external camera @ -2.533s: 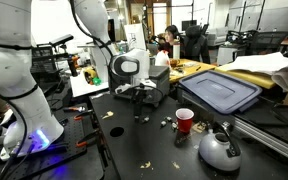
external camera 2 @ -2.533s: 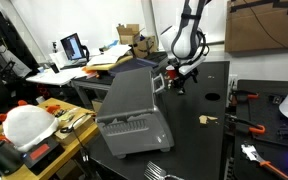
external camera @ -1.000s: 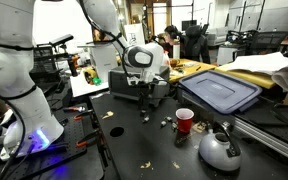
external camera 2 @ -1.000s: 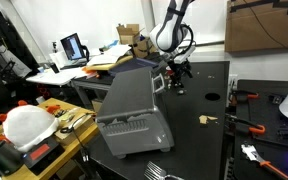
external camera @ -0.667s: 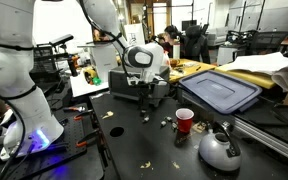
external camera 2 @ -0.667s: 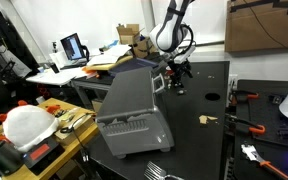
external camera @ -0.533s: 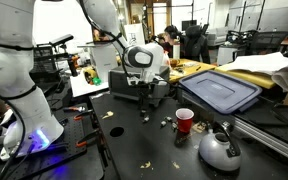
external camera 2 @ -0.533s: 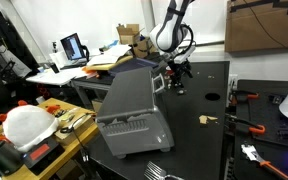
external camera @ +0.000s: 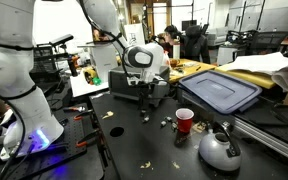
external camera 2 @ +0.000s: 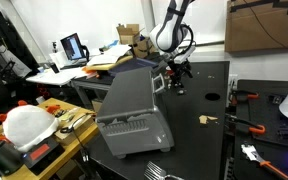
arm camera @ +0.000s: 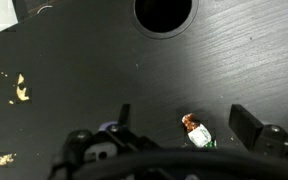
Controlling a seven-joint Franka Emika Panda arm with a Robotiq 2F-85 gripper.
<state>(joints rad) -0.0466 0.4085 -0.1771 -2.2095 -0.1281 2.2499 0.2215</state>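
One small wrapped piece point(arm camera: 194, 131) is seen just at 5 o'clock of the wide-open, empty gripper point(arm camera: 182, 112), its long axis laid 11-to-5.

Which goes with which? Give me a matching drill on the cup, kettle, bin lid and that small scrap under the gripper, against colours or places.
1 cup
2 kettle
3 bin lid
4 small scrap

a blue
b between the fingers of the gripper
c red
d silver-grey

Pairs: 1-c, 2-d, 3-a, 4-b.
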